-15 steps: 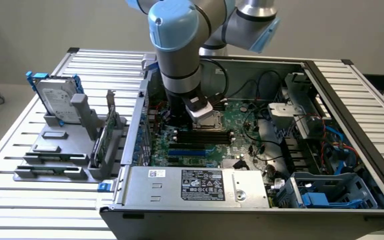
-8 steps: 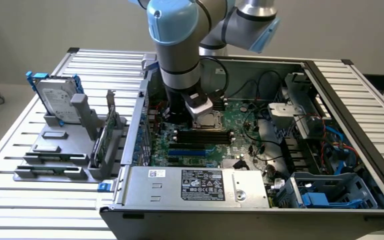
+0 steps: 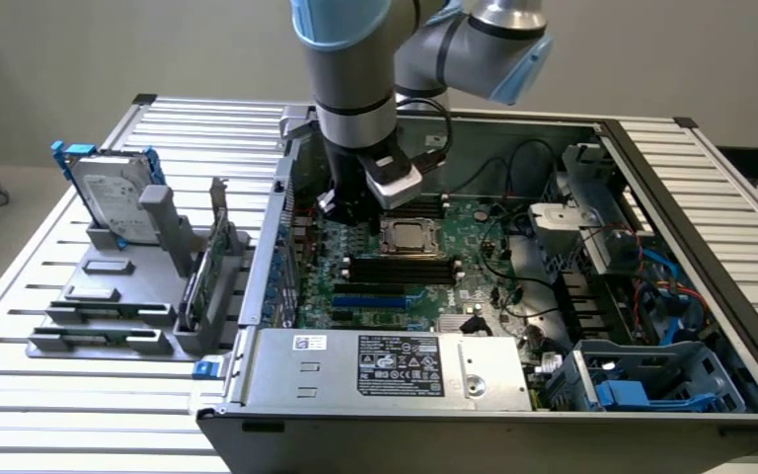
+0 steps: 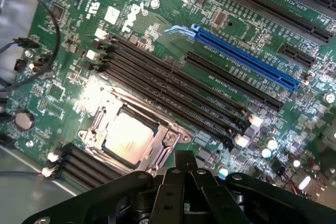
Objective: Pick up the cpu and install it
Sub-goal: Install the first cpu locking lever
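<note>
Over the open computer case (image 3: 511, 296), the exterior view has the end effector (image 3: 347, 205) low above the green motherboard (image 3: 465, 252), with the cpu (image 3: 410, 237) lying in its metal-framed socket just beside it, toward the exterior view's right. A hard drive with blue brackets (image 3: 110, 193) stands in a grey holder on the slatted surface (image 3: 37, 296), well apart from the end effector.

At the wrist, the end effector (image 4: 184, 169) shows as black linkage drawn together near the frame's edge; whether its tips are closed or parted I cannot tell, and nothing seems held. The cpu (image 4: 127, 139) sits flat inside the socket frame (image 4: 170, 140), close beneath the tips, beside the long memory slots (image 4: 173, 93).

My judgement: a chip seated slightly skewed could bend contacts if pressed, and a low end effector could snag the frame.
</note>
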Motion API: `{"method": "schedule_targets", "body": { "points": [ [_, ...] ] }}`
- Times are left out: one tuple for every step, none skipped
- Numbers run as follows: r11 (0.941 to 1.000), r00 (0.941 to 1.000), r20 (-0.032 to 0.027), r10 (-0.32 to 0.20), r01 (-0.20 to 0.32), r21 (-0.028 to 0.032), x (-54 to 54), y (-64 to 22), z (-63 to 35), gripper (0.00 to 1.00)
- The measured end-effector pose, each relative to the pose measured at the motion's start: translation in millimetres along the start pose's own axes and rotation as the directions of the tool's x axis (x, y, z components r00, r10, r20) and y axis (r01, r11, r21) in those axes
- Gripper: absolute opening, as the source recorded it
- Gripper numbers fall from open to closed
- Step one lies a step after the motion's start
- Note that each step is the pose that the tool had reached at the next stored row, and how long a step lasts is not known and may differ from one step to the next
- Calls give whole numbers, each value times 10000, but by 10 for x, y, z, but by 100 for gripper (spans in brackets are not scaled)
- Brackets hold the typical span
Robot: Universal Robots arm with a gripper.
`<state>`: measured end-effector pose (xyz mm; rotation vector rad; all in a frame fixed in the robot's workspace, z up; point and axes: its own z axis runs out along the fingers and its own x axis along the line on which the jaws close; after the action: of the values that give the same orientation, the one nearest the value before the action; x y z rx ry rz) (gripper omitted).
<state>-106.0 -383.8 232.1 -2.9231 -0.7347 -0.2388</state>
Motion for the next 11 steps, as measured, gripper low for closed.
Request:
{"method": "schedule_targets", "body": {
  "points": [
    [10000, 10000, 14, -57, 57, 2, 9, -12, -19, 11],
    [9999, 9999, 31, -136, 136, 0, 15, -21, -34, 11],
    [9997, 9997, 51, -236, 236, -5, 19, -28, -48, 11],
    [9994, 9994, 71, -336, 336, -11, 22, -33, -60, 11],
    [9990, 9990, 95, -442, 442, -21, 24, -37, -72, 11],
    [9985, 9984, 123, -552, 552, -33, 26, -41, -85, 11],
    [9978, 9977, 152, -661, 662, -46, 28, -46, -100, 11],
    [9970, 9969, 176, -768, 769, -56, 31, -50, -115, 11],
    [9962, 9960, 199, -873, 874, -63, 34, -55, -132, 11],
    [9951, 9949, 223, -980, 982, -68, 38, -59, -150, 11],
    [9940, 9938, 244, -1088, 1090, -67, 42, -64, -169, 11]
  ]
}}
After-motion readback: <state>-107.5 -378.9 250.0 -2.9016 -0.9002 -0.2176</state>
